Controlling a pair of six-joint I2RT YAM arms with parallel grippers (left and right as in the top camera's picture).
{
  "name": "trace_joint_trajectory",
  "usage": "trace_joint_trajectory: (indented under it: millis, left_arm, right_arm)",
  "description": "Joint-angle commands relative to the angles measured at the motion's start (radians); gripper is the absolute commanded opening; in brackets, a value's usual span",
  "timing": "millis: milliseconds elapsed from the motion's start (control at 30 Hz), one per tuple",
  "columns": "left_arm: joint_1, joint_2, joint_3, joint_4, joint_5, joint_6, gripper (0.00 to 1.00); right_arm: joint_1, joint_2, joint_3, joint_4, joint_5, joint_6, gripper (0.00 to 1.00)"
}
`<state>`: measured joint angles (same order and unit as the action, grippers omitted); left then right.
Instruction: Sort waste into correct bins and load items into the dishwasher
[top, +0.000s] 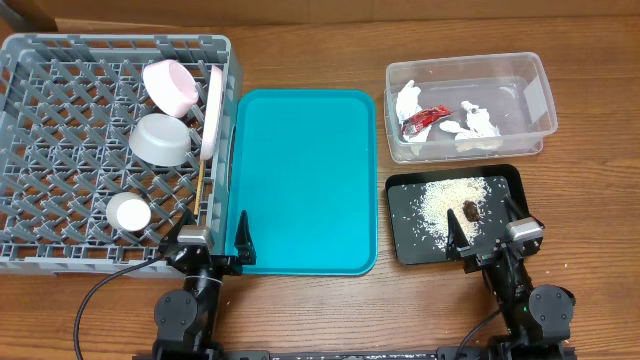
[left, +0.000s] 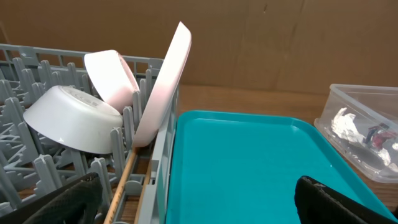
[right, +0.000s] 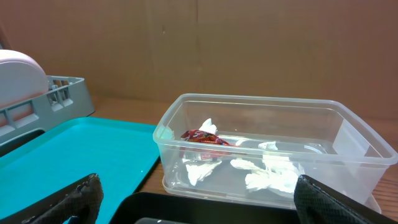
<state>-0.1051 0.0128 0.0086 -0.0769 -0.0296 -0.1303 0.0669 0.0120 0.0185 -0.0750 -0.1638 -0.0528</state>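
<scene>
The grey dish rack (top: 60, 150) holds the white plate (top: 212, 110) on edge, the small pinkish dish (top: 170, 84), the white bowl (top: 163, 139), the white cup (top: 127, 212) and a chopstick (top: 203, 188). The clear tub (top: 530, 75) holds white napkins (top: 478, 125) and the red wrapper (top: 425, 117). The black tray (top: 505, 185) holds rice (top: 440, 205) and a brown lump (top: 470, 210). My left gripper (top: 215, 240) is open and empty at the rack's near right corner. My right gripper (top: 490, 235) is open and empty over the black tray's near edge.
A teal serving tray (top: 305, 180) lies bare between the rack and the two bins. The left wrist view shows the plate (left: 163, 87), bowl (left: 71, 118) and chopstick (left: 121, 186). The right wrist view shows the tub (right: 267, 149) ahead.
</scene>
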Motion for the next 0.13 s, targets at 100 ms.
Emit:
trace_joint_trajectory:
  millis: [100]
  left_arm:
    - [-0.006,-0.008,-0.004,0.002,0.012,0.011,1.00]
  right_arm:
    - [0.003,-0.009,-0.010,0.005,0.013,-0.004,1.00]
